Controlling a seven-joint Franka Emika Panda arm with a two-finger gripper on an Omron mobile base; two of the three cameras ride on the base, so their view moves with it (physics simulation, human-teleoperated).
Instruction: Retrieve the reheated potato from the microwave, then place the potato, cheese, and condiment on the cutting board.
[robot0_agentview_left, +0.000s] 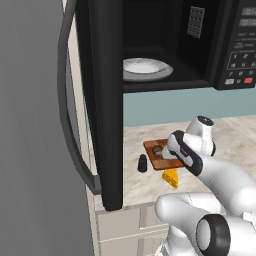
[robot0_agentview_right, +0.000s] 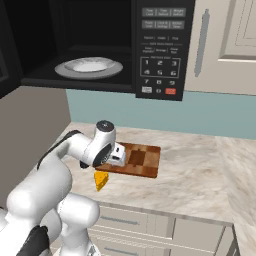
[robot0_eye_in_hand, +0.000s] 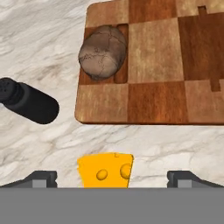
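I have the gripper (robot0_eye_in_hand: 112, 177) hanging low over the counter (robot0_agentview_right: 200, 170), just off the near edge of the cutting board (robot0_eye_in_hand: 175, 65). Its two finger tips (robot0_eye_in_hand: 41, 178) stand as far apart as they go, with nothing between them in a grip. The cheese (robot0_eye_in_hand: 106, 169) lies on the counter directly under the hand, midway between the tips and touching neither, as far as I can judge from the hand view.

The potato (robot0_eye_in_hand: 103, 52) sits on the cutting board at the middle of one of its short edges, the one nearest the condiment (robot0_eye_in_hand: 28, 101). In the left base view I can just make out the potato (robot0_agentview_left: 158, 150) past the wrist, though the arm covers much of the board (robot0_agentview_left: 156, 159) there.

The condiment is off the board, on the bare counter just beside the board's short edge. In the left base view it stands upright (robot0_agentview_left: 143, 163), near the open door of the microwave (robot0_agentview_right: 160, 50).

The cheese (robot0_agentview_right: 101, 180) is also off the board, close to the counter's front edge, near the board's long near side (robot0_agentview_right: 145, 165).

The microwave door (robot0_agentview_left: 102, 100) is swung wide open. Inside, a white plate (robot0_agentview_right: 89, 67) rests on the oven floor.
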